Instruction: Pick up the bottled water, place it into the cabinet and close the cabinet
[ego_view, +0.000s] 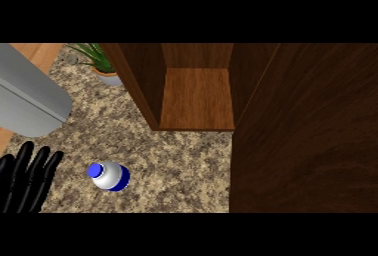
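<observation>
The bottled water (110, 176) stands on the speckled stone counter (177, 165) at the lower left; I see it from above, a pale body with a blue cap and blue band. My left hand (26, 180) rests open at the lower left edge, fingers straight and pointing up, a short gap to the left of the bottle and not touching it. The wooden cabinet (196, 95) stands open at the upper middle, its shelf floor bare. Its dark door (306, 130) is swung out and fills the right side. My right hand does not show.
A grey object (26, 97) slants across the upper left. A potted green plant (102, 62) stands at the back, just left of the cabinet's side wall. The open door covers the counter's right part.
</observation>
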